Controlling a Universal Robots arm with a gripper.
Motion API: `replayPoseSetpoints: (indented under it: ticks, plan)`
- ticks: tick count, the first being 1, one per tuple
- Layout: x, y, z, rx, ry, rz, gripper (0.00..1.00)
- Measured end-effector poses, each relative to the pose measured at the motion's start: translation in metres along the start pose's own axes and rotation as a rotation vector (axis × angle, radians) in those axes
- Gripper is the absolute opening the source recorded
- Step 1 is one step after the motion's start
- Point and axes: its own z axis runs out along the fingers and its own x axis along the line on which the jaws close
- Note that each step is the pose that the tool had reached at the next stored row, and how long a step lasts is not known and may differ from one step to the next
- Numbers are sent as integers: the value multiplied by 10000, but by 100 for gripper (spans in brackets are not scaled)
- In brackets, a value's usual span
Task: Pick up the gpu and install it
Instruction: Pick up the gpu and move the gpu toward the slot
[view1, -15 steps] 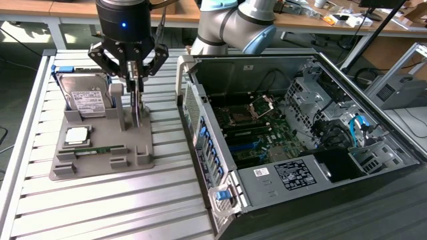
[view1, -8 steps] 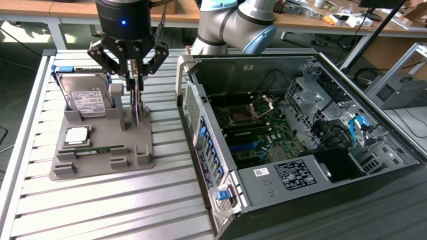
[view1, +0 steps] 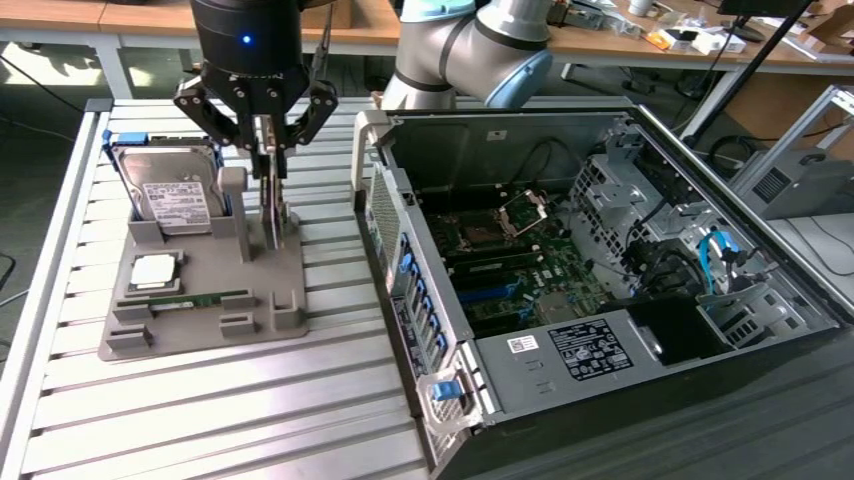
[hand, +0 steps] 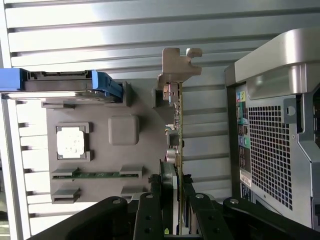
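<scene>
The gpu (view1: 275, 205) stands on its thin edge in a slot of the gray holder tray (view1: 200, 330), at the side of the tray that is nearest to the open computer case (view1: 400, 230). The claw (view1: 271, 165) is directly above the card and reaches down over its upper edge. In the wrist view, one finger is on each face of the gpu (hand: 176, 135), and the claw (hand: 175, 192) seems clenched on it. The lower edge of the card looks to be in the slot. Its long axis runs parallel to the perforated wall of the case, with the metal bracket (hand: 177, 65) at the end away from the fingers. The case lies on the exterior view's right, just beside the tray, on the same ribbed surface (view1: 267, 420).
</scene>
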Motion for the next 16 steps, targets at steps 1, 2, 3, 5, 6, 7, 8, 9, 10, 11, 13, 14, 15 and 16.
replayPoseSetpoints:
  ticks: [1, 2, 3, 5, 6, 7, 8, 9, 10, 11, 13, 14, 15, 16]
  plan:
    - [0, 0, -6, 1, 1, 0, 27]
    - [0, 0, -10, 1, 0, 0, 27]
    - [0, 0, -14, 1, 1, 0, 27]
    - [0, 0, -22, 1, 1, 0, 27]
    - [0, 0, -25, 1, 1, 0, 27]
    - [-1, 0, -33, 0, 0, 0, 27]
    - [-1, 0, -37, 0, 0, 0, 27]
    - [-1, 0, -41, 1, 0, 0, 27]
    - [-1, 1, -47, 0, 0, 0, 27]
    - [-1, 1, -51, 0, 0, -1, 27]
    - [-1, 1, -59, 1, 1, 0, 27]
    - [-2, 1, -66, 0, 1, 0, 27]
    - [-2, 1, -70, 0, 1, 0, 27]
    - [-2, 1, -73, 1, 0, 0, 27]
